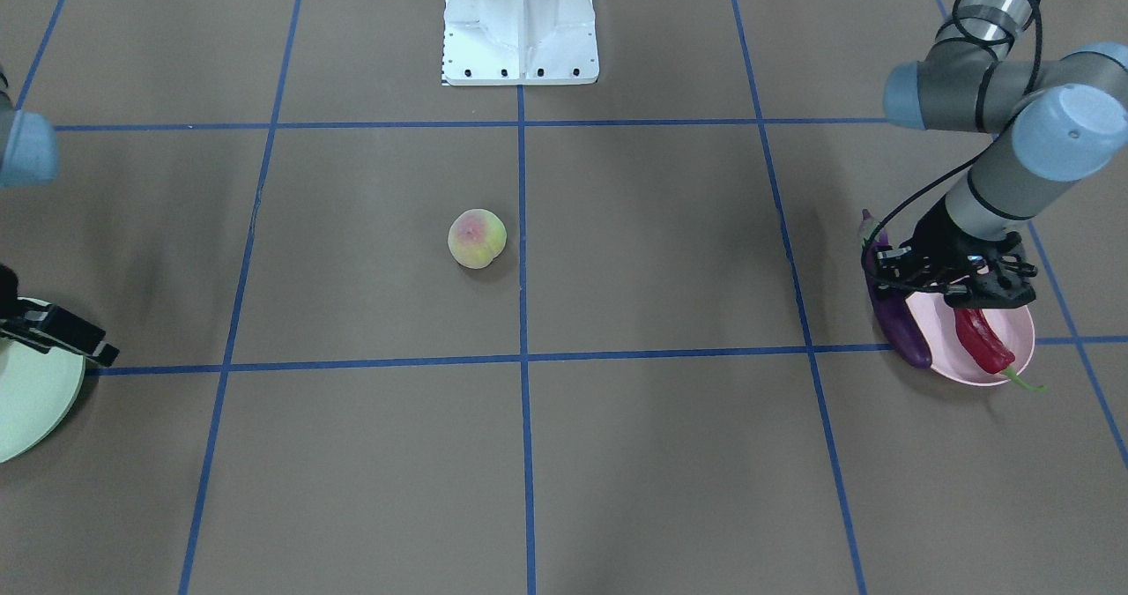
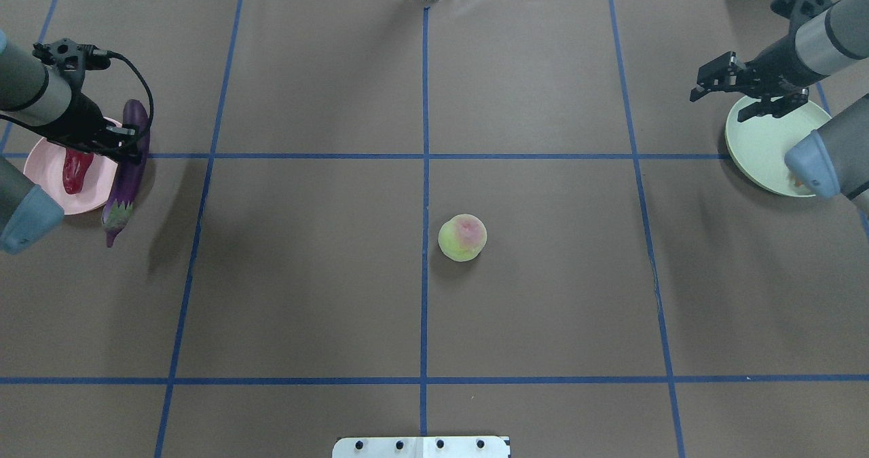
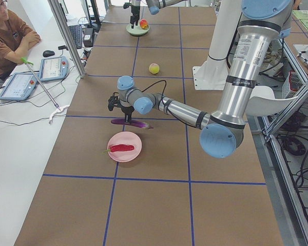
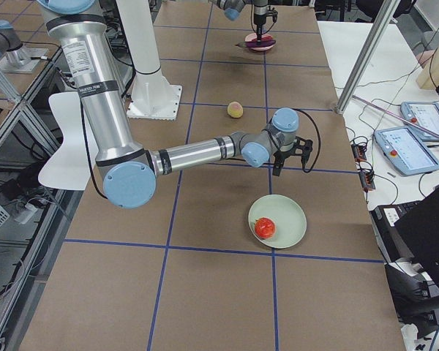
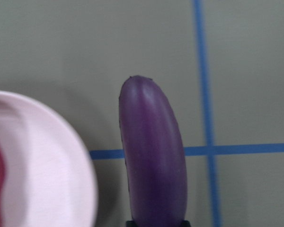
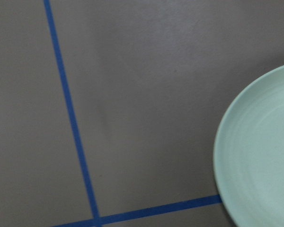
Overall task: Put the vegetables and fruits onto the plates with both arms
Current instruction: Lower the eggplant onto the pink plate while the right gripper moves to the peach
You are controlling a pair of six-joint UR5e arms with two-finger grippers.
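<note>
The purple eggplant (image 2: pixel 127 173) is held in the air beside the pink plate (image 2: pixel 41 173), on its inner side, also seen in the front view (image 1: pixel 894 317). The red chili (image 2: pixel 76 169) lies in that plate. My left gripper (image 2: pixel 129 147) is shut on the eggplant; in the left wrist view its fingers press both sides of the eggplant (image 5: pixel 154 156). The peach (image 2: pixel 462 237) sits alone at mid-table. The red-orange fruit (image 4: pixel 264 228) rests in the mint green plate (image 2: pixel 760 146). My right gripper (image 2: pixel 719 105) is open and empty above that plate's far inner edge.
The white base block (image 1: pixel 520 26) stands at the robot's side of the table. Blue tape lines cross the brown table cover. An operator and tablets (image 3: pixel 38 72) are at a side bench beyond the table's far edge.
</note>
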